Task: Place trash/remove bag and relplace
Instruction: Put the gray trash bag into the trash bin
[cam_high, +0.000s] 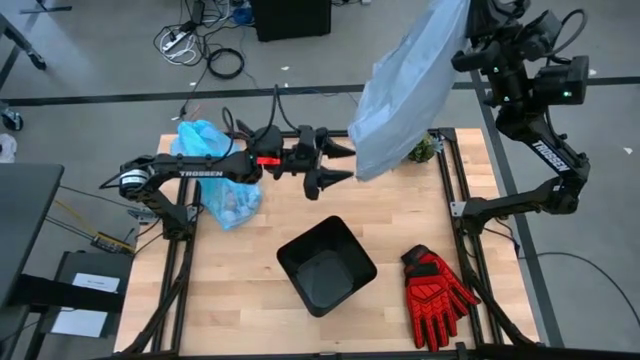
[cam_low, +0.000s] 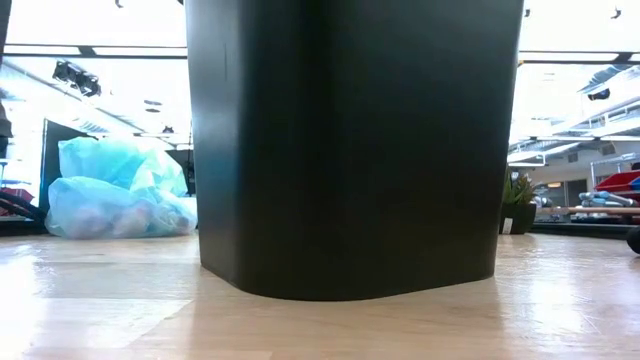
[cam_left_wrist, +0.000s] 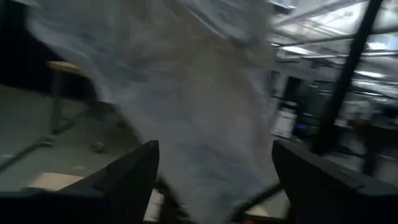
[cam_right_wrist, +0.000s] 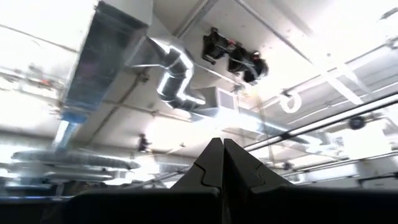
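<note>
A pale grey-blue plastic bag (cam_high: 400, 90) hangs in the air over the table's far right, its lower end (cam_high: 370, 165) clear of the wood. My right gripper (cam_right_wrist: 222, 146) is shut and points steeply up by the bag's top. My left gripper (cam_high: 345, 165) stands open and level, with its fingers at the left side of the bag's lower end (cam_left_wrist: 205, 124); whether they touch it I cannot tell. The cyan bag (cam_high: 215, 180), with paper wads of trash (cam_high: 232, 205) inside, rests on the table at the left. The black bin (cam_high: 325, 262) stands upright near the front. My right gripper is shut high over the table's far right. The pale bag's top end (cam_high: 445, 15) runs up to it at the picture's edge, and the bag hangs slack below, clear of the table. The place of contact is hidden; the wrist view shows nothing between the shut fingers.
A pair of red gloves (cam_high: 435, 290) lies at the front right. A small green plant (cam_high: 422, 150) stands at the far right edge, behind the hanging bag. In the low view the bin (cam_low: 350, 150) blocks most of the table.
</note>
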